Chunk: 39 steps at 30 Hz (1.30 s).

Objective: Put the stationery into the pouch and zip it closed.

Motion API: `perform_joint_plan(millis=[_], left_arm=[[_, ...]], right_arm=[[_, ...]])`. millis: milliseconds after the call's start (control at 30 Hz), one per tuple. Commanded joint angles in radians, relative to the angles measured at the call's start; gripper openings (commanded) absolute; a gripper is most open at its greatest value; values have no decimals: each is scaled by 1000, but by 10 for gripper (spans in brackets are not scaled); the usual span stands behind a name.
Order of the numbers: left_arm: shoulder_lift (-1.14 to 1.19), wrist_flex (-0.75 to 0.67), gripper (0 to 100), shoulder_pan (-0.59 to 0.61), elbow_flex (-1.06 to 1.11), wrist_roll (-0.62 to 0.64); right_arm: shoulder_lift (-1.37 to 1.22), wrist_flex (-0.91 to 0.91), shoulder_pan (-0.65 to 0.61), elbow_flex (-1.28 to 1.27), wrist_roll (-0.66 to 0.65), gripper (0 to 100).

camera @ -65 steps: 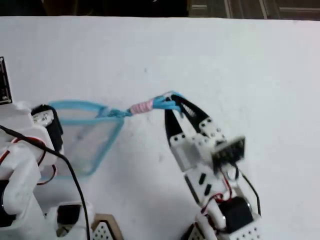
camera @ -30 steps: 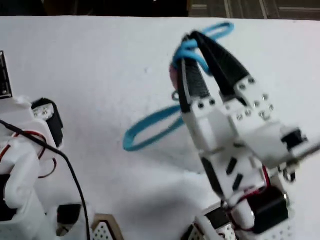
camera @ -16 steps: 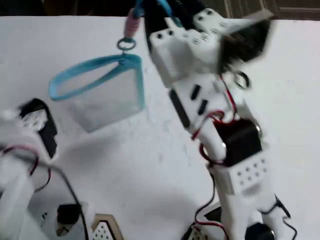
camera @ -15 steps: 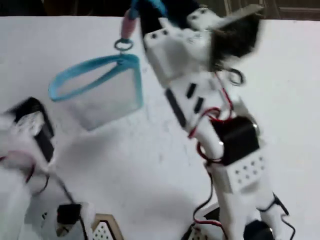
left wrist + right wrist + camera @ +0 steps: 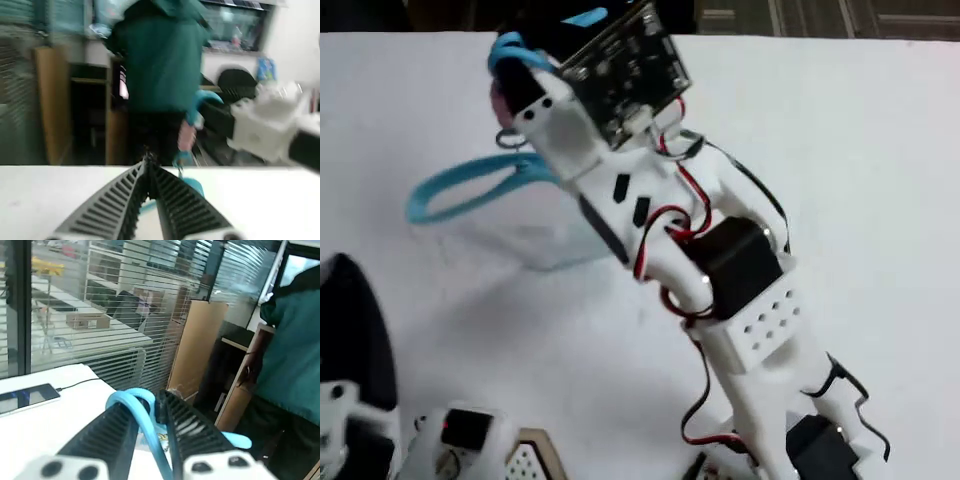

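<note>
Fingers (image 5: pixel 195 427) of your right gripper (image 5: pixel 159 399) were squeezed tight on the blue strap (image 5: pixel 131 399), with the strap pinched between them near the tips. Your left gripper (image 5: pixel 148 165) was low by the near edge of the tabletop (image 5: pixel 840 130). Its fingers were pressed together and held nothing.

The pouch (image 5: pixel 535 235) hung from that strap, under your raised right arm, over the far left part of the tabletop. A pink charm (image 5: pixel 502 100) and a small ring (image 5: pixel 508 138) joined the strap to the pouch. The blue rim (image 5: pixel 455 190) made an open loop, so the mouth looked open. The clear part looked empty to me. I could not tell if the bottom touched the tabletop.

I think the pouch was very light and soft. It was floppy, so it would bend and fold when you pushed on it. Hanging from one thin strap, it could swing and turn. The strap was thin and smooth, so it might slip if you let the squeeze go loose.

For holding the mouth open, the blue rim looked like the best place to grab, as it seemed a bit firmer than the clear sides. For zipping, you would want one gripper on the rim end and one pulling by the ring or strap.
</note>
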State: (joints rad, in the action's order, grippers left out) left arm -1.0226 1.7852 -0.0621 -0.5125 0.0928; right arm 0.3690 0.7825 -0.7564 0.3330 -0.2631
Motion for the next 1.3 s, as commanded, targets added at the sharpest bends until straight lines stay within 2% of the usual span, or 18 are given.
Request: perform_joint_plan(millis=[0,133,267,367,433,500,567,633,867,967,1133,1267], left_arm=[[-16,0,24,-110,157,-25],[-51,-2,24,-191,324,-28],[-59,-2,24,-199,509,-29],[-61,0,28,-197,519,-29],[-61,2,72,-197,493,-25],[-61,3,163,-171,480,-3],[-58,3,229,-116,489,84],[-53,0,248,-62,529,137],[-58,-2,279,110,603,140],[-48,-21,276,107,655,140],[1,-166,275,59,825,144],[53,-210,275,41,833,147]], right_arm=[[5,-31,-45,52,-32,16],[13,-31,-68,54,-32,16],[8,-27,-96,54,-32,16],[5,-24,-111,48,-32,16],[4,-24,-114,48,-32,16],[4,-24,-117,48,-32,16],[5,-24,-120,48,-32,16],[5,-22,-120,48,-32,16],[7,-22,-117,48,-32,16],[10,-22,-120,48,-32,16],[16,-22,-122,51,-32,16],[16,-22,-122,48,-31,16]])
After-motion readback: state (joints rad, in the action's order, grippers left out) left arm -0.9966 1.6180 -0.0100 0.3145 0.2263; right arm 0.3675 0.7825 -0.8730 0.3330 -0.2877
